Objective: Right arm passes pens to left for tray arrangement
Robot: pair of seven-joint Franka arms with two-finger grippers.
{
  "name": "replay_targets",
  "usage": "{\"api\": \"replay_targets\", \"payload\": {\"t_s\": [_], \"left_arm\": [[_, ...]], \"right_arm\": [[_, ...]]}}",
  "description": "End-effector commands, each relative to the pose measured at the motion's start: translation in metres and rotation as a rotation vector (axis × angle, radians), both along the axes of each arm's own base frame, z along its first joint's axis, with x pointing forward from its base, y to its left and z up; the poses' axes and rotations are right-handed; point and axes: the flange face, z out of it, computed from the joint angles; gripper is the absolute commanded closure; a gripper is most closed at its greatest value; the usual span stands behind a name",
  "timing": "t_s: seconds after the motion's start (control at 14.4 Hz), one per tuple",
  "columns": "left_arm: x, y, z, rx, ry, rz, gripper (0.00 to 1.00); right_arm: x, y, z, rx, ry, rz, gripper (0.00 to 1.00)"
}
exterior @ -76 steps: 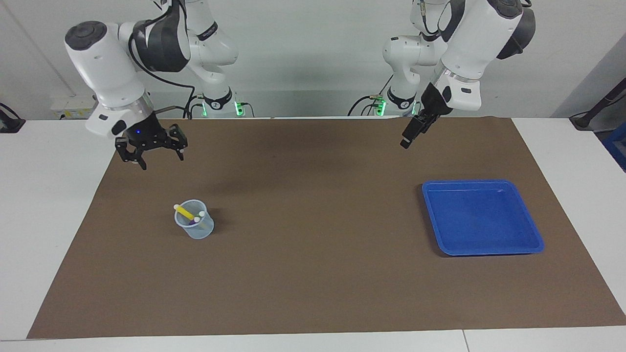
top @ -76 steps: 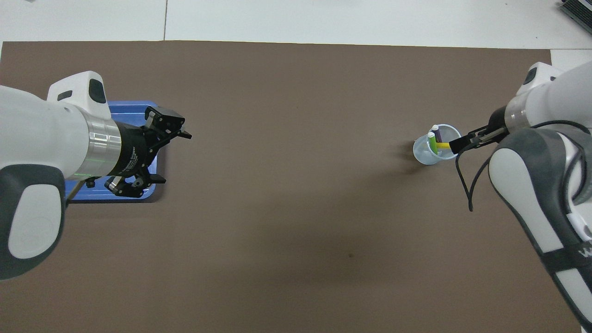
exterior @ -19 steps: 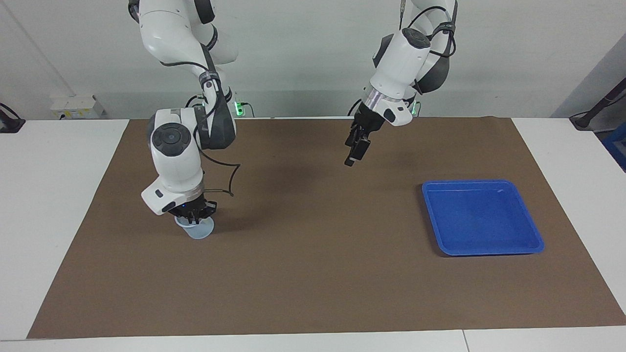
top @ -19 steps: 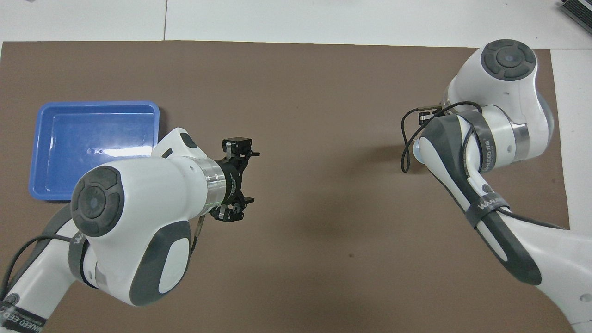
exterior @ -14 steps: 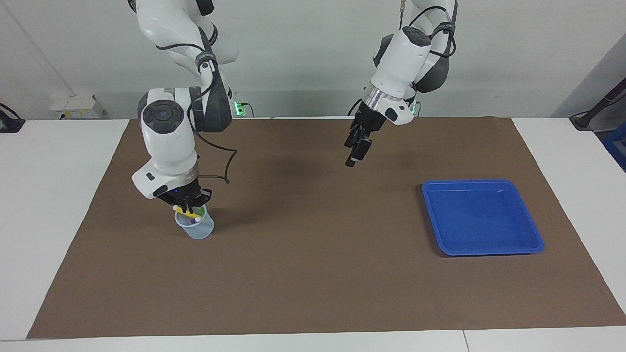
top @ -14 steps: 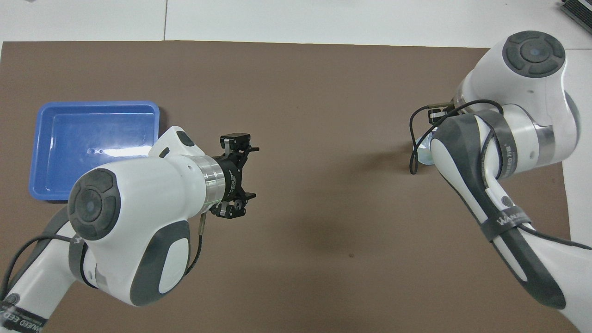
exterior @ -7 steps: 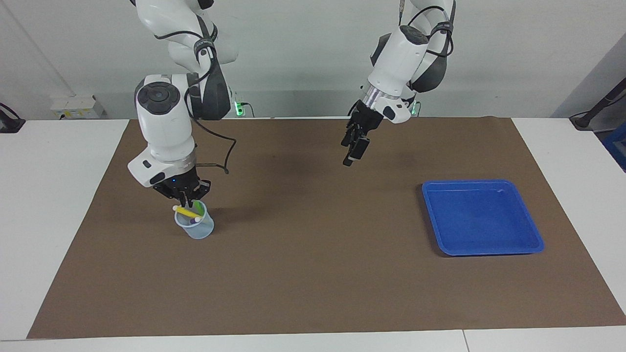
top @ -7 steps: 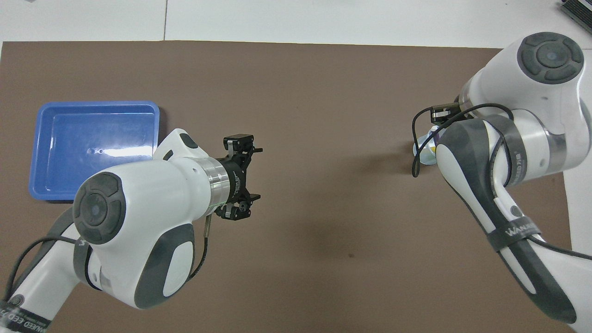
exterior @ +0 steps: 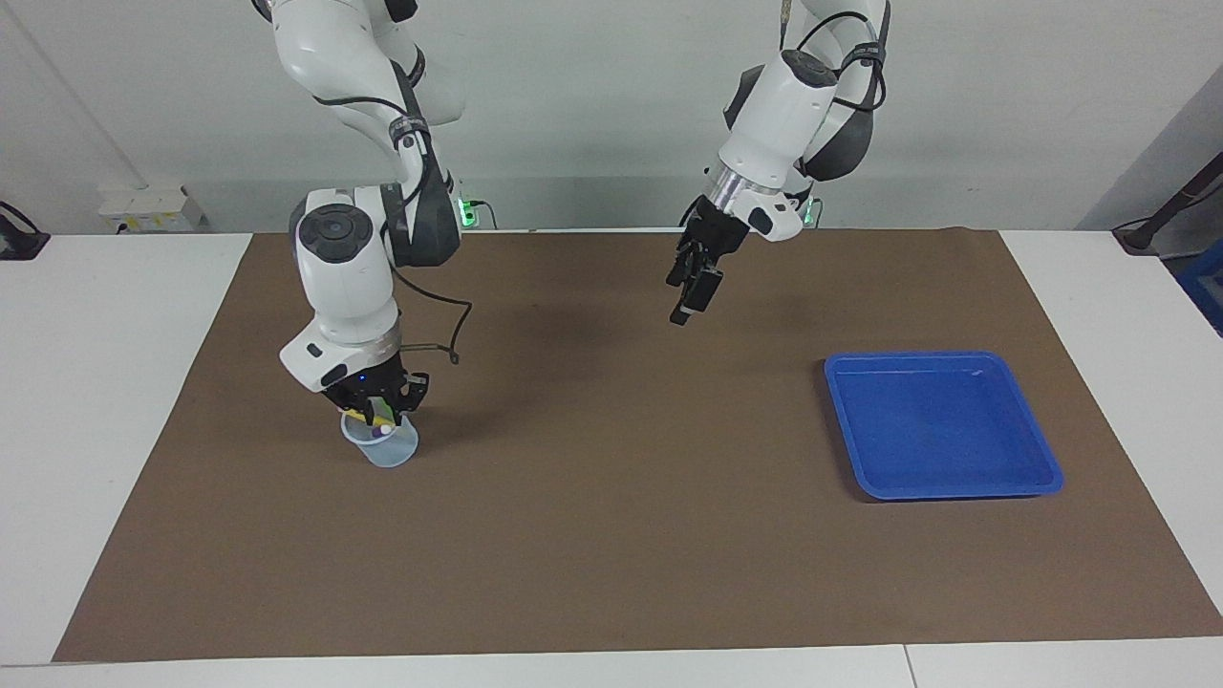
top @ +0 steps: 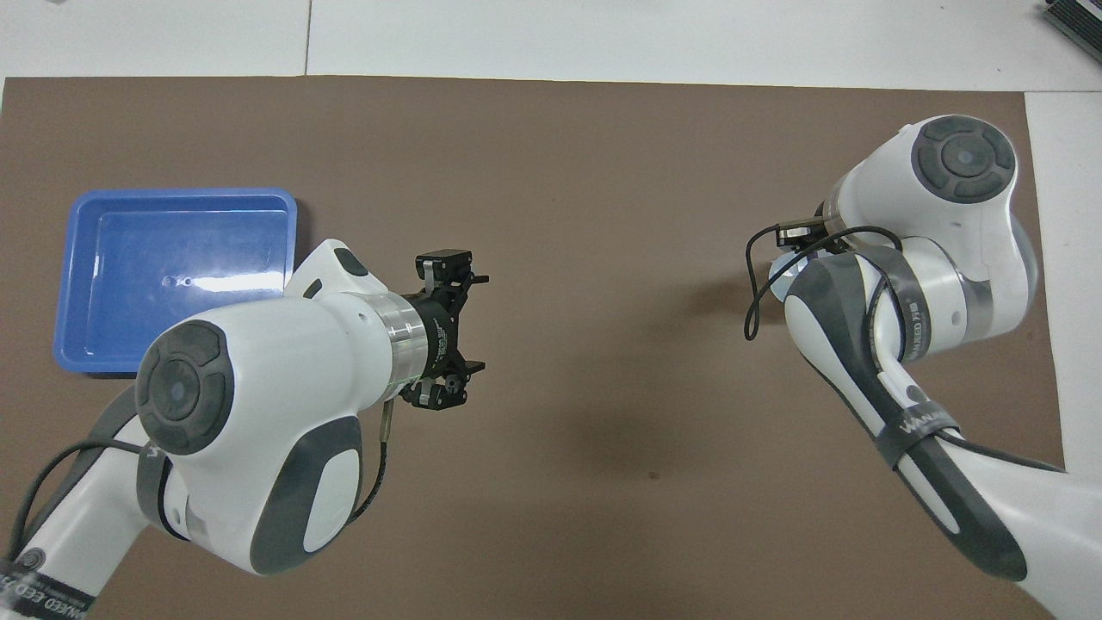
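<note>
- Pickup is the step in hand, by my reading; the right arm's black two-finger gripper (exterior: 375,413) is down at the mouth of the small translucent bluish cup (exterior: 384,446), among the slim marker pens (exterior: 378,421) that stand in it; a bit of yellow and green and one pale tip show at the rim.
- Whether its fingers are open or closed I cannot tell, nor whether they have a pen; from overhead the arm's own body covers the cup.
- The next move, I judge, calls for a firm pinch on one pen alone, then a straight lift so the light cup does not tip or come up with it; after that, a carry toward mid-table.
- The right arm is folded steeply down, wrist nearly vertical over the cup.
- The left arm's black gripper (top: 445,336) waits in the air over the bare brown mat (exterior: 611,535) near mid-table, tilted downward; its fingers stand wide apart and hold nothing.
- The shallow bright blue plastic tray (exterior: 1041,478) lies flat on the mat at the left arm's end of the table, nothing in it, well apart from the cup.
</note>
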Motion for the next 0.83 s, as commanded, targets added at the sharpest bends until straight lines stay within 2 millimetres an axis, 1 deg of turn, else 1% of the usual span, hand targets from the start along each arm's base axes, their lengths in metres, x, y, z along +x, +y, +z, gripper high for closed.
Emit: {"api": "replay_targets", "payload": {"t_s": [0.0, 0.21, 0.42, 0.63, 0.76], "left_arm": [[-0.001, -0.001, -0.002, -0.019, 0.001, 0.015, 0.0], [-0.001, -0.001, -0.003, -0.02, 0.0, 0.016, 0.0], [-0.001, -0.001, -0.003, -0.02, 0.0, 0.016, 0.0], [-0.001, -0.002, -0.003, -0.02, 0.0, 0.015, 0.0], [0.0, 0.0, -0.003, -0.019, 0.001, 0.018, 0.0]], "right_arm": [[-0.002, -0.004, -0.002, 0.024, -0.014, 0.008, 0.61], [-0.005, -0.003, -0.012, 0.027, -0.016, 0.013, 0.61], [-0.005, -0.003, -0.013, 0.027, -0.014, 0.014, 0.61], [-0.004, -0.013, -0.014, 0.025, -0.014, 0.008, 0.63], [-0.002, -0.014, -0.016, 0.028, -0.019, 0.016, 0.63]]}}
